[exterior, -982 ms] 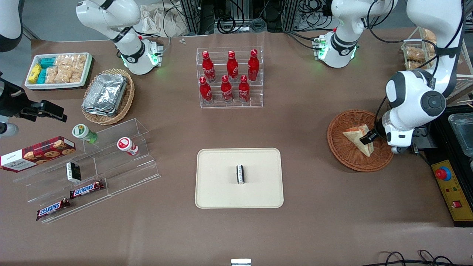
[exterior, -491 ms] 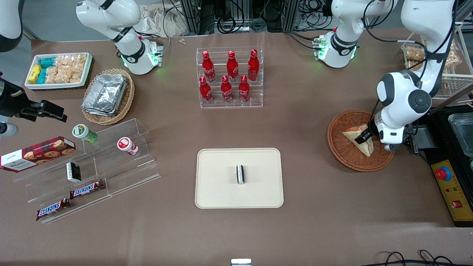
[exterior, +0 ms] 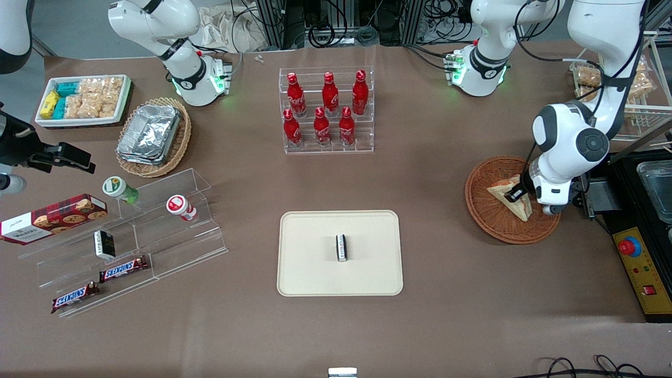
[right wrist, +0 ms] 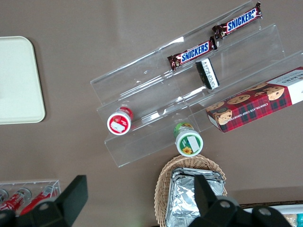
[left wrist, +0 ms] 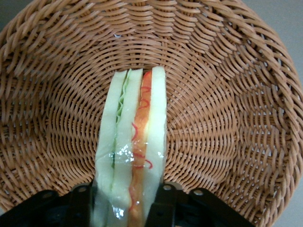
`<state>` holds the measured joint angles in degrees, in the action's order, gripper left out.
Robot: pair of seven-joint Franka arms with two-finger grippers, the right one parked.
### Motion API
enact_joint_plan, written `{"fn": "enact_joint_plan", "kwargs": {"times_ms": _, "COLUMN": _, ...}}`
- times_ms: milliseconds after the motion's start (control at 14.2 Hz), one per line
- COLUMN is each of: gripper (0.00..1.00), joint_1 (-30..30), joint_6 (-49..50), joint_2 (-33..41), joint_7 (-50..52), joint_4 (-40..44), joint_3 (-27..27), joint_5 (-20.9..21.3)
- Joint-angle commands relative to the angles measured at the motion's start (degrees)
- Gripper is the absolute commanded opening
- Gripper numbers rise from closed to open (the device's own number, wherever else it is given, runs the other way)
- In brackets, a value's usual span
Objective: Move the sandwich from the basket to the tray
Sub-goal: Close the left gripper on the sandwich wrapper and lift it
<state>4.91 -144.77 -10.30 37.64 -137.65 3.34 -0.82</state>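
The sandwich [exterior: 508, 195], a pale bread wedge with red, orange and green filling, lies in the round reddish-brown wicker basket [exterior: 485, 210] toward the working arm's end of the table. My left gripper [exterior: 517, 194] reaches into the basket, with its fingers pressed against both bread faces. In the left wrist view the sandwich [left wrist: 135, 142] stands edge-up between the black fingers [left wrist: 163, 205], with the basket weave [left wrist: 227, 94] around it. The gripper [left wrist: 127, 208] is shut on the sandwich, which still rests in the basket. The cream tray [exterior: 315, 273] lies mid-table, nearer the front camera.
A small black-and-white packet [exterior: 342, 247] lies on the tray. A clear rack of red bottles [exterior: 326, 110] stands farther from the front camera. Clear steps with snacks [exterior: 131, 236] and an oval basket of foil trays [exterior: 155, 136] are toward the parked arm's end. A black control box [exterior: 640, 262] is beside the basket.
The left arm has shifted a little toward the table's middle and its gripper has settled onto the sandwich. The sandwich has stayed in the basket.
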Motion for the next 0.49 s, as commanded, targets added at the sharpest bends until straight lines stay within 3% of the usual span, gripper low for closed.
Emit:
{"fn": "enact_joint_plan", "kwargs": {"times_ms": 0, "gripper": 0.0, "joint_1": -0.2, "joint_6": -0.9, "joint_2": 1.9, "joint_7": 0.4, "joint_4": -1.0, "joint_3": 0.3, "joint_5": 0.7}}
{"fn": "enact_joint_plan", "kwargs": {"times_ms": 211, "gripper": 0.0, "joint_1": -0.3, "joint_6": 7.0, "joint_2": 5.6, "joint_7": 0.2, "joint_4": 2.4, "joint_3": 0.4, "joint_5": 1.3}}
{"fn": "enact_joint_plan", "kwargs": {"times_ms": 421, "gripper": 0.0, "joint_1": -0.5, "joint_6": 30.3, "joint_2": 6.2, "joint_7": -3.6, "joint_4": 19.1, "joint_3": 2.1, "joint_5": 2.1}}
